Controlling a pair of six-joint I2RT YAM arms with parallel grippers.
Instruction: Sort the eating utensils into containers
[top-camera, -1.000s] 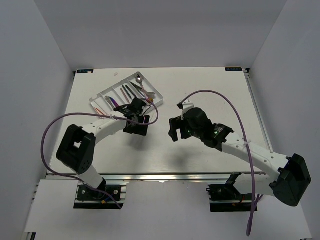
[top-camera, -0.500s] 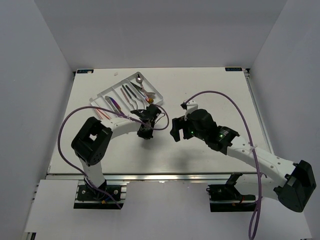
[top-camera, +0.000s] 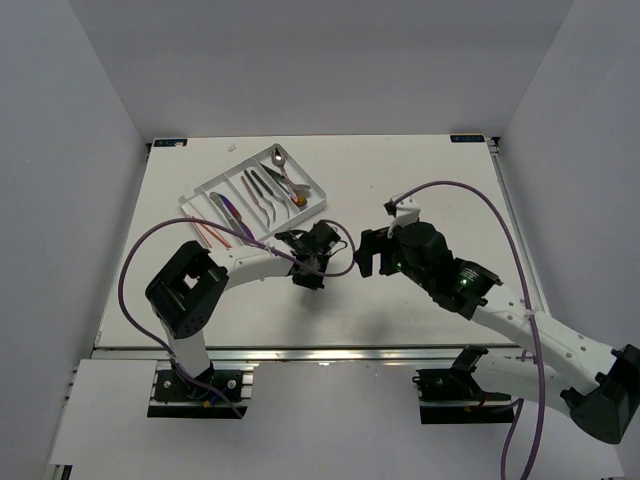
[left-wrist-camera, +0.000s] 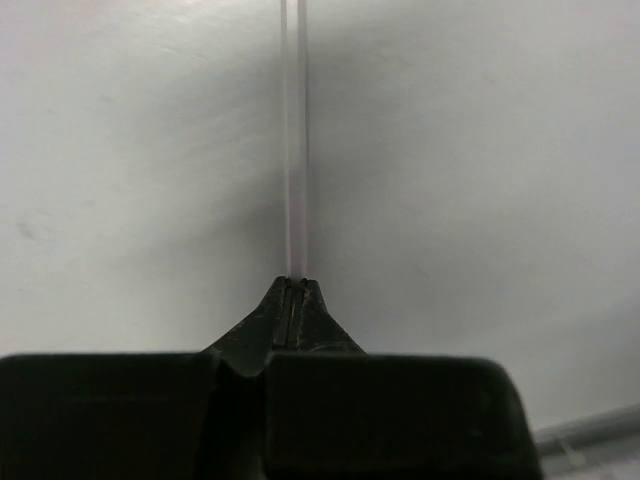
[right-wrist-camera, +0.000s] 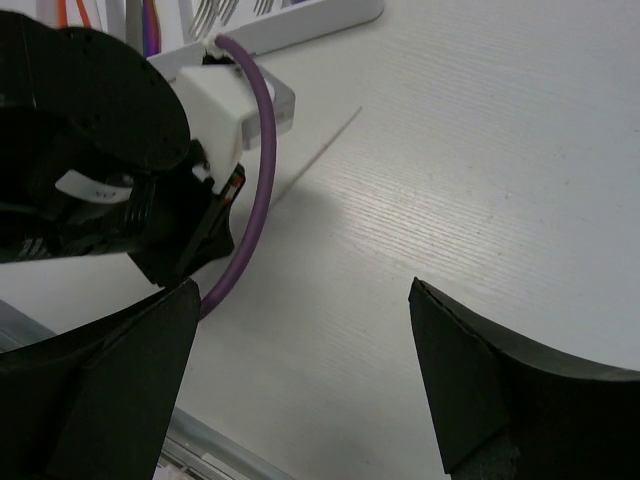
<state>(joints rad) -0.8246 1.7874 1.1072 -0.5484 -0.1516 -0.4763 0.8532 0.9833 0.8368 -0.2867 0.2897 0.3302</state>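
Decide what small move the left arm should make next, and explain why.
Probably swing the left end effector toward the flat white plastic tray. Its jaws are shut on a thin pale chopstick that points out over the bare white table, away from any compartment. The right end effector is open and holds nothing, so the delivery seems to fall to the left arm.

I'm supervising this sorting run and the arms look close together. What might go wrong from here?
The left gripper pinches the thin pale chopstick only at its very end, so it may swivel or slip. The open right gripper sits close to the purple cable, so a snag or bump seems possible.
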